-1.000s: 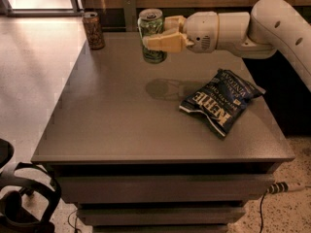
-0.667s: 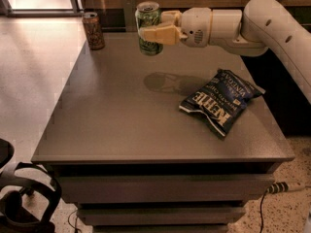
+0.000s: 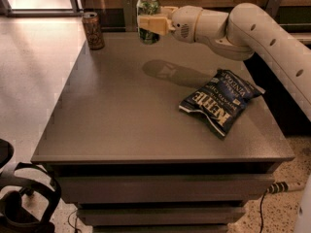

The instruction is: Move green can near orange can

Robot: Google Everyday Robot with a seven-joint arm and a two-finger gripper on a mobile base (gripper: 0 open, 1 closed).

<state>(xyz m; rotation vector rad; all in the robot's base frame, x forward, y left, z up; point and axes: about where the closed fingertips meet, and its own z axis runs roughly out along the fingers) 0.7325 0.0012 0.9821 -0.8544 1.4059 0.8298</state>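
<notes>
The green can (image 3: pixel 147 7) has a green and white label and a silver top. My gripper (image 3: pixel 149 24) is shut on it and holds it upright in the air above the far part of the grey table (image 3: pixel 121 115). The arm reaches in from the right. The orange can (image 3: pixel 92 30), with a dark orange-brown label, stands upright at the table's far left corner, to the left of the held can and apart from it.
A dark blue Kettle chip bag (image 3: pixel 221 101) lies on the right half of the table. A wooden wall runs behind the table. The floor drops off to the left; a dark chair base (image 3: pixel 19 203) sits at lower left.
My gripper has carried the green can farther back, toward the orange can. The can's shadow on the table has moved back with it. The orange can and the chip bag have not moved.
</notes>
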